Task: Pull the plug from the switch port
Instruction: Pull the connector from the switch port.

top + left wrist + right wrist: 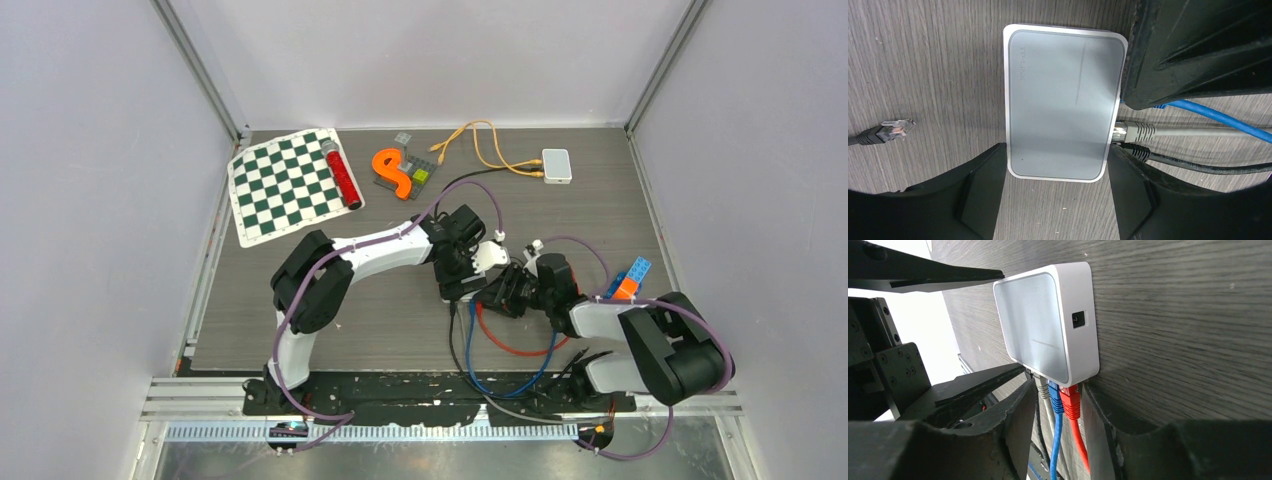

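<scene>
The table [620, 215] is a grey, wood-grained board, matt and streaked. At its far left lies a flat green-and-white checkered mat [285, 185]. At the far right sits a small white box [556, 165] with orange cables [485, 140].

The switch [1063, 100] lies flat near the middle of the table, a little to the right, between the two arms. It is a smooth plastic rectangle with rounded corners, a pale grey lid and a white rim. "TP-LINK" is embossed near one corner of the lid.

The left gripper [1055, 162] is clamped on the switch, with one black finger against each side. The right gripper [1058, 390] has its jaws apart, straddling the plugs on the switch's near side without pinching any.

The red plug [1070, 400], blue plug [1054, 395] and grey plug [1040, 387] sit side by side in their ports, and a black plug [1135, 151] is seated beside the grey one. A loose plug [890, 131], black with a clear tip, lies on the table apart from the switch. A small dark power socket [1078, 319] is set in the switch's side wall.
</scene>
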`<state>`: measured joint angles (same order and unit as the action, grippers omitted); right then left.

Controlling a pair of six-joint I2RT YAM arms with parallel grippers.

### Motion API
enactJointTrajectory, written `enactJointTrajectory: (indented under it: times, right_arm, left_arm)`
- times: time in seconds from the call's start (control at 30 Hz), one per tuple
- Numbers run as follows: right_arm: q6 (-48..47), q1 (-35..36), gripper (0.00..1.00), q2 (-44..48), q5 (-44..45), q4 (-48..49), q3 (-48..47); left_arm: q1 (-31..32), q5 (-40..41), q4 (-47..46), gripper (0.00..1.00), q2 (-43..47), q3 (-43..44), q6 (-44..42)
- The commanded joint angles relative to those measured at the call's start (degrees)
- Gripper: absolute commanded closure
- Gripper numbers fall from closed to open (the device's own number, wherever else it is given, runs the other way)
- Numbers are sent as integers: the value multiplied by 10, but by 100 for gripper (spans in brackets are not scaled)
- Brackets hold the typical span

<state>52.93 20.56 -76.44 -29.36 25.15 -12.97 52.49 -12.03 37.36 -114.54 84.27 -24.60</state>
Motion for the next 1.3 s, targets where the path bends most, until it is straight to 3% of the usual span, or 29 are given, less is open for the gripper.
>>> enactJointTrajectory:
  times: [0.0, 0.37, 0.43, 0.6, 0.73, 1.03, 1.27]
  right_arm:
    - [26, 3, 53, -21, 20, 32, 22]
    - [2, 3, 75, -10, 48, -15, 7]
    - [-4, 3, 75, -5, 48, -24, 3]
    - [-9, 3, 54, 4, 19, -2, 9]
    - [-5, 2, 48, 23, 9, 9, 21]
    - [1, 3, 65, -7, 8, 8, 15]
    - [29, 3, 69, -49, -6, 69, 19]
  left_arm:
    - [7, -39, 10, 46, -12, 13, 8]
    - [7, -38, 14, 46, -11, 14, 7]
    - [7, -37, 16, 46, -12, 17, 4]
    - [7, -35, 19, 46, -14, 20, 1]
    - [7, -30, 21, 46, -16, 17, -1]
    - [6, -32, 23, 46, -18, 17, -4]
    - [6, -33, 26, 47, -18, 17, -4]
